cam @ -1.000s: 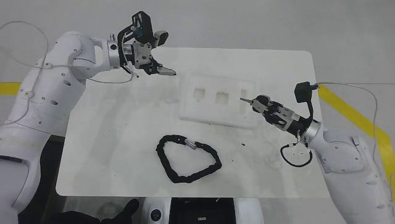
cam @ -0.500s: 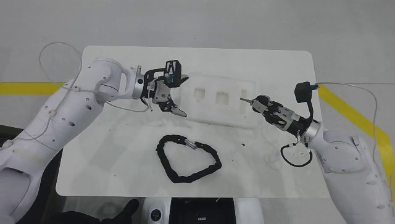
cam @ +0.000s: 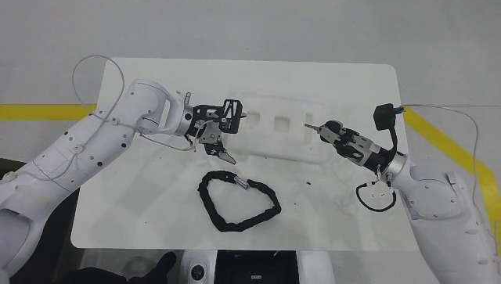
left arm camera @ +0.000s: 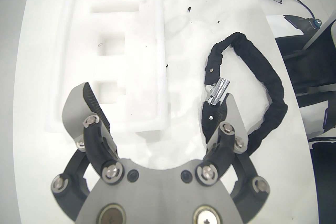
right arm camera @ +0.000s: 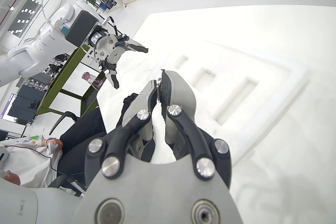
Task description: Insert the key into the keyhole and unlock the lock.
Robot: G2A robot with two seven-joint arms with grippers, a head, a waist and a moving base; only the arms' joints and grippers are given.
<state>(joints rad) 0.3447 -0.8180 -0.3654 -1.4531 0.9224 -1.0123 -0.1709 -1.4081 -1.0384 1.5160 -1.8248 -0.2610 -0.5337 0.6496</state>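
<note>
- Chain lock [left arm camera: 274, 83], a black fabric-sleeved chain closed into a loop, is lying flat on the white rounded-corner table [cam: 141, 206], on the side nearest the robot.
- Short silver metal cylinder [left arm camera: 220, 89] is joining the two sleeve ends and is sitting on the loop's far side.
- Left gripper [left arm camera: 156, 93] is hanging just past the loop, well above the table, with its jaws spread wide and nothing between them.
- In the left wrist view, one of its fingers [left arm camera: 235, 117] is standing right at the sleeve end beside the cylinder. They are not touching.
- The other finger is overlapping the near corner of the white foam tray [cam: 266, 147], a raised-rim block with three rectangular recesses in a row.
- Tray is lying mid-table, just beyond the chain and apart from it.
- Right gripper [cam: 322, 130] is hovering over the tray's right end, well apart from the chain. Its jaws are pressed together and pinching the small silver metal key [cam: 311, 127].
- Key tip is sticking out past the fingertips and pointing along the tray toward the left arm.
</note>
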